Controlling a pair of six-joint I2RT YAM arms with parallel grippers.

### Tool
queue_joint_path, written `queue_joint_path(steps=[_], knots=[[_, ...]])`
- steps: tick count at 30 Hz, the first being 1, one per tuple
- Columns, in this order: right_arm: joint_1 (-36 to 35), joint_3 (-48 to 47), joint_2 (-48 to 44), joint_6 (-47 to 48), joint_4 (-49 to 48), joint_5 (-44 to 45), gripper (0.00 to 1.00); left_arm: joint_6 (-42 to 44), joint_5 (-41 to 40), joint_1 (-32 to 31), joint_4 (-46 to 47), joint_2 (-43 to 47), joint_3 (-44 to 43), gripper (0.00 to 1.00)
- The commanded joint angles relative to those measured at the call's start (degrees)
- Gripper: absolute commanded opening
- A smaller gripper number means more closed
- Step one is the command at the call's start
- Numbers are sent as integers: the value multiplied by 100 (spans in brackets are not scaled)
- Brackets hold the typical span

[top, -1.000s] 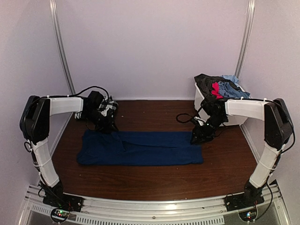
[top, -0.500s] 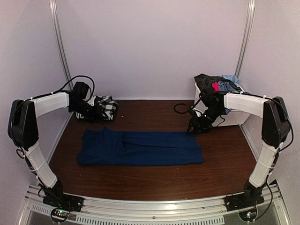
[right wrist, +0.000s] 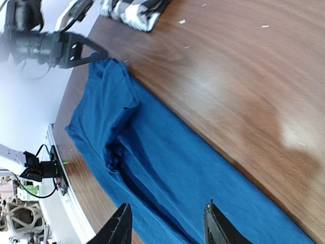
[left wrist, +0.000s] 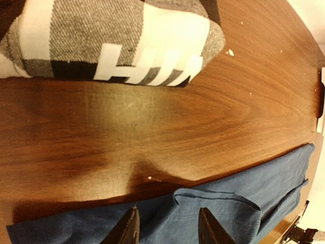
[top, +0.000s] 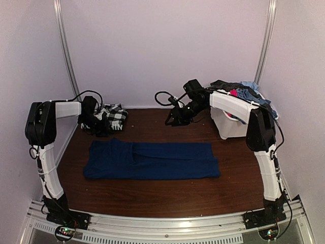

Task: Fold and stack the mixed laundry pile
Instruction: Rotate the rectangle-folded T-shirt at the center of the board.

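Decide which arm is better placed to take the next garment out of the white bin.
Probably the right. The bin stands on the right, beside that arm, and the right hand is open and empty. The left hand is far across, by the checked shirt.

A dark brown wooden table (top: 167,195) fills a booth of plain white walls (top: 167,51), with a white plastic bin (top: 231,128) standing at its far right corner. Pale specks (left wrist: 230,52) dot the wood, and a slotted metal rail (top: 162,226) lines the near edge.
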State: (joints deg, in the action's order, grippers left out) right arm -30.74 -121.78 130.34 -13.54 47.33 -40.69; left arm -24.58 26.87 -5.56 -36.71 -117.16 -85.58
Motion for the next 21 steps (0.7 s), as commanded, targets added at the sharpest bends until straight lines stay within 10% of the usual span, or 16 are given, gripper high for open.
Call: queue_joint_path(steps=[1,16,21], knots=[[-239,-369,209,-158,80,-421,48,492,174,12,-176,-257,-464,41],[-139,1102,-578,54,-135,-28,48,964,293,-87,-319,-609,-508,40],[-107,1252,-691,69,-139,21,48,1055,167,-91,-319,-439,-478,5]])
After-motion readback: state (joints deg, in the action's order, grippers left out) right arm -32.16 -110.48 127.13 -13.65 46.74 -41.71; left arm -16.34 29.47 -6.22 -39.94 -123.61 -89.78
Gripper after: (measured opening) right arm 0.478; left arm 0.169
